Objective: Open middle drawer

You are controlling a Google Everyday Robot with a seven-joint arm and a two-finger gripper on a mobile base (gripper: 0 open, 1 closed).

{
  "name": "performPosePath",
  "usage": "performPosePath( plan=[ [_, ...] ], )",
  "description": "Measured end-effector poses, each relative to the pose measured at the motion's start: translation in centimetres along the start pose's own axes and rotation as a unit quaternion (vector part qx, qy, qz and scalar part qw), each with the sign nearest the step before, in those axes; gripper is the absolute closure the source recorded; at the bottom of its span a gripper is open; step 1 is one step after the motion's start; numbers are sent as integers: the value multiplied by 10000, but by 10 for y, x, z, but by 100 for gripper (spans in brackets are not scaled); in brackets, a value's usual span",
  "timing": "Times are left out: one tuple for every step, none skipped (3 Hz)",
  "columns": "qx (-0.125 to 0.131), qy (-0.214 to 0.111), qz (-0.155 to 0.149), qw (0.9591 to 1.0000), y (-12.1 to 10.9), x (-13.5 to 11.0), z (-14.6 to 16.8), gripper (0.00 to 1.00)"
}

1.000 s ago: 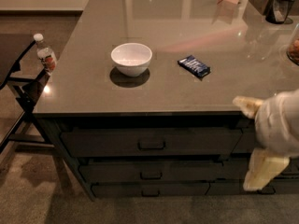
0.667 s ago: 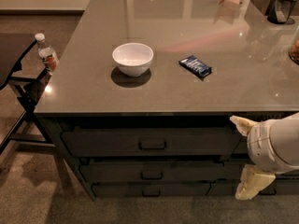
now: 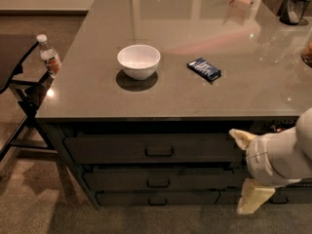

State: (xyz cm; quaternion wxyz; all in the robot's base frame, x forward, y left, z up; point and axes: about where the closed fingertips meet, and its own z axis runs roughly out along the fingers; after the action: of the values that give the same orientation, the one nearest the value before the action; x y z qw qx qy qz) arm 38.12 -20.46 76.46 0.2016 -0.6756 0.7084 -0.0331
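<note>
The middle drawer (image 3: pixel 122 179) is a wide dark front of medium height under the grey counter, shut, with a small loop handle (image 3: pixel 158 183) at its centre. A taller drawer front (image 3: pixel 107 150) lies above it and a thin one (image 3: pixel 126 199) below. My gripper (image 3: pixel 247 169) is at the right, in front of the drawer fronts and right of the handle. Its two cream fingers (image 3: pixel 241 138) are spread wide apart, one above the other, holding nothing. It is apart from the handle.
On the grey counter (image 3: pixel 97 96) stand a white bowl (image 3: pixel 139 61) and a blue packet (image 3: pixel 204 69). A water bottle (image 3: pixel 50 56) sits on a dark chair (image 3: pixel 14 82) at the left. Jars and a carton stand at the counter's far right.
My gripper has moved down and a little left, from the counter's edge to the level of the drawer fronts. The drawers have not moved.
</note>
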Motion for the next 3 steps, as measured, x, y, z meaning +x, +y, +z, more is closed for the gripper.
performPosePath(
  plan=[
    [-183,-283,-125,9994,21,-1,47,0],
    [-180,-754,-171,9968,37,2,90,0],
    [35,-1183,-85,9929,44,15,128,0]
  ],
)
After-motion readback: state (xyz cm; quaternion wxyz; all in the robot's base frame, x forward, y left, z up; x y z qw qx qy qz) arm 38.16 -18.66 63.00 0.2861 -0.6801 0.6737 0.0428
